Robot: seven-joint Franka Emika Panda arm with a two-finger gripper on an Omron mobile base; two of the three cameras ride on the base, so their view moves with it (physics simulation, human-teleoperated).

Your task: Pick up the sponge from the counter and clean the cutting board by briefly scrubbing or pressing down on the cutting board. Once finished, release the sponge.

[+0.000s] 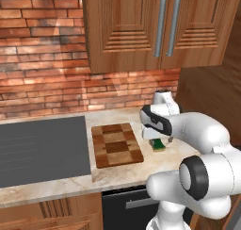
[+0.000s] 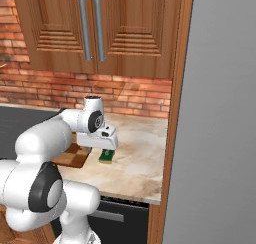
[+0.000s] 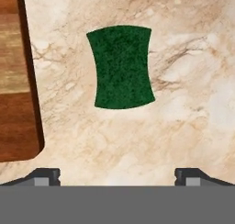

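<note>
While beside board (image 3: 16, 81), sponge (image 3: 121, 67) untouched

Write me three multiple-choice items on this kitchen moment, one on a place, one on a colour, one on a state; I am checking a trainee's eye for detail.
1. Where does the sponge lie?
A. on the cutting board
B. on the counter beside the cutting board
C. on the cooktop

2. What colour is the sponge's top face?
A. dark green
B. red
C. white

3. How does the tool stand?
A. shut on the sponge
C. shut on the board's edge
B. open above the sponge, holding nothing

Answers:
1. B: the hand view shows it on the beige counter, apart from the cutting board.
2. A: the hand view shows a dark green face.
3. B: its fingertips stand wide apart, with bare counter between them and the sponge.
</note>
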